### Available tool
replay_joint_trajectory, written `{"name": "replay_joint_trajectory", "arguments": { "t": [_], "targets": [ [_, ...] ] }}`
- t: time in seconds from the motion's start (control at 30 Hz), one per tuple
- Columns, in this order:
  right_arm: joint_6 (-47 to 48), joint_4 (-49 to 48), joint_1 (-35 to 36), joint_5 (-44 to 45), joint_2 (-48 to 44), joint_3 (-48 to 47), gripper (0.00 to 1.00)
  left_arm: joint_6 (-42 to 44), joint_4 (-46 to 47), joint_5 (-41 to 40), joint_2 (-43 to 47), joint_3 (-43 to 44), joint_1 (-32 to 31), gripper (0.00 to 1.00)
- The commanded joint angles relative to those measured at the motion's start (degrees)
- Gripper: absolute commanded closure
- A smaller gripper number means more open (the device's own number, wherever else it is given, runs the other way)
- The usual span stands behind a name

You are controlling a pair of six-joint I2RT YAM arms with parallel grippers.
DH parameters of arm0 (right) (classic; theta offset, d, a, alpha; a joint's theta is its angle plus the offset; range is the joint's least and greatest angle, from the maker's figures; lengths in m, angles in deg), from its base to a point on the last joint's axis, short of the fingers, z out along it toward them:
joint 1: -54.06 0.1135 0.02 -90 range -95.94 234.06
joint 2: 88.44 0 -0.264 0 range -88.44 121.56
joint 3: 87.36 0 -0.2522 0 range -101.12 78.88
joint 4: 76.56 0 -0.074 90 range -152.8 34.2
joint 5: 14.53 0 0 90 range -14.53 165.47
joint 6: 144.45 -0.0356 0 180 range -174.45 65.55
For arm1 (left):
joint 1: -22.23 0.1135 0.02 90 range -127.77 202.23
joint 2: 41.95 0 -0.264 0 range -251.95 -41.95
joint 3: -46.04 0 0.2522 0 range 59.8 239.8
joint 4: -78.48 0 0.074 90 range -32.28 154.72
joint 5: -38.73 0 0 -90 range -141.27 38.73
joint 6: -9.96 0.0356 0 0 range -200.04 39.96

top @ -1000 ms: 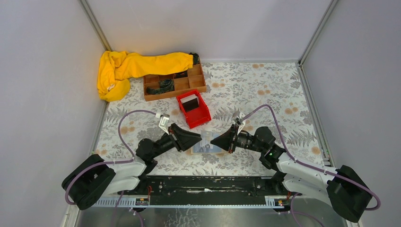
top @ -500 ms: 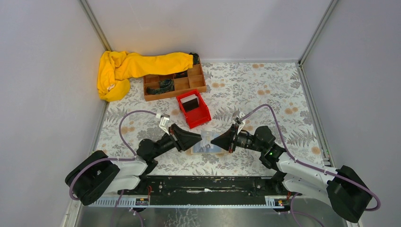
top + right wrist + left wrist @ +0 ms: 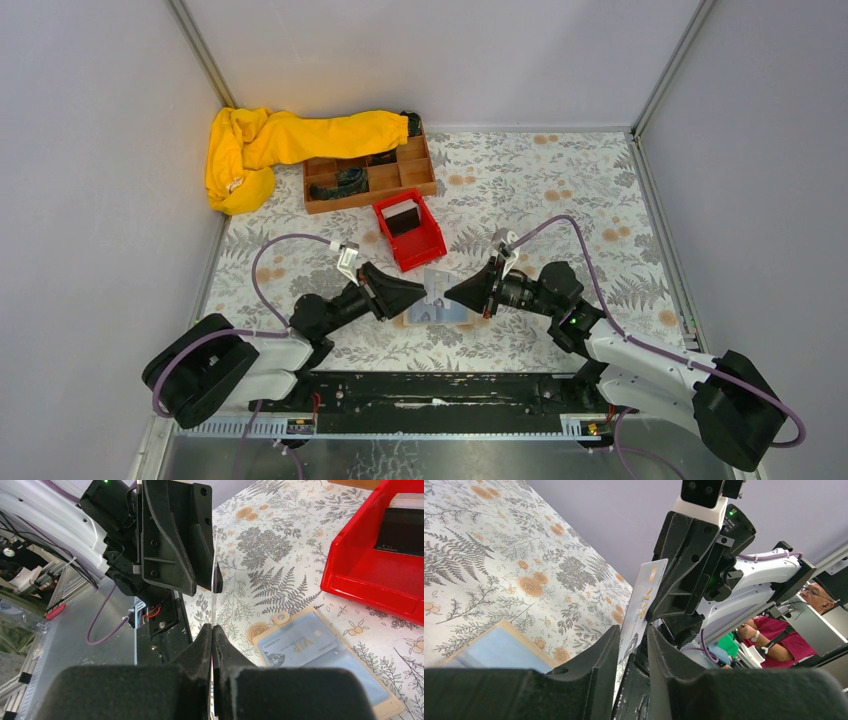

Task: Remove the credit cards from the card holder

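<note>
Table: a fern-and-flower patterned cover [image 3: 560, 190] lies inside plain grey walls, with both arm bases at the near edge.
Card holder: the slate-blue card holder [image 3: 445, 314] with a tan edge lies flat on the cover, near the middle and just below the two grippers.
Inside the holder: a bluish VIP card [image 3: 300, 647] shows in its front pocket.
Whitish card: the whitish card [image 3: 644, 600] stands on edge in the air above the holder, clear of it, between the two grippers.
Right gripper: the right gripper [image 3: 212, 630] is pinched tight on the near edge of the whitish card.
Left gripper: the left gripper [image 3: 633, 630] faces the right one, its fingers parted. The card's far end sits in the gap, and space shows beside it.
Red bin: the red bin [image 3: 425, 252] sits just beyond the holder, apart from it.
Bin contents: a dark card [image 3: 403, 218] leans upright inside.
Wooden tray: the wooden tray [image 3: 388, 178] lies beyond the bin, towards the back left.
Yellow cloth: the yellow cloth [image 3: 262, 140] is bunched in the back left corner, one end draped over the tray's far edge.
</note>
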Motion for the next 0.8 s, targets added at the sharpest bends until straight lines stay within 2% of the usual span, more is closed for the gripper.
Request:
{"name": "replay_joint_trajectory", "arguments": {
  "t": [0.0, 0.07, 0.2, 0.23, 0.77],
  "targets": [
    [0.47, -4.55, -0.51, -0.37, -0.12, -3.53, 1.0, 0.33, 3.68, 1.62, -0.79, -0.82, -0.14, 0.69],
    [0.65, -4.17, -0.5, -0.4, -0.1, -3.84, 1.0, 0.33, 3.73, 1.57, -0.87, -0.86, -0.16, 0.76],
    [0.46, -4.61, -0.57, -0.8, 0.29, -3.79, 1.0, 0.24, 3.65, 1.61, -0.9, -0.62, -0.16, 0.98],
    [0.35, -4.79, -0.57, -0.89, 0.3, -3.67, 1.0, 0.16, 3.65, 1.71, -0.96, -0.47, -0.16, 1.0],
    [0.86, -4.2, -0.97, -1.59, 0.26, -3.36, 1.0, -0.44, 3.8, 5.34, -2.5, 2.96, -0.16, 0.98]
  ]
}}
